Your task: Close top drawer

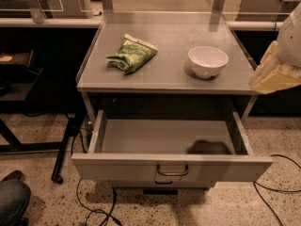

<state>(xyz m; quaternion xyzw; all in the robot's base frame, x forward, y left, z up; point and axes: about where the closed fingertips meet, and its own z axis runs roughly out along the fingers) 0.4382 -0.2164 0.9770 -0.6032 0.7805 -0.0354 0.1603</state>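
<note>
The top drawer (171, 166) is a wide, shallow grey metal drawer. It stands pulled far out of the grey cabinet, with a small dark loop handle (172, 170) at the centre of its front. Its inside (155, 135) holds nothing but a dark shadow at the right. My gripper (265, 78) is the cream-coloured piece at the right edge of the view, under the white arm (292, 36). It hangs beside the cabinet top's right front corner, above and to the right of the drawer, touching nothing.
On the cabinet top (164, 74) lie a green snack bag (132, 54) and a white bowl (208, 60). Cables (94, 206) run over the speckled floor. A black stand leg (63, 149) is at the left, and a person's leg (11, 199) at the bottom left.
</note>
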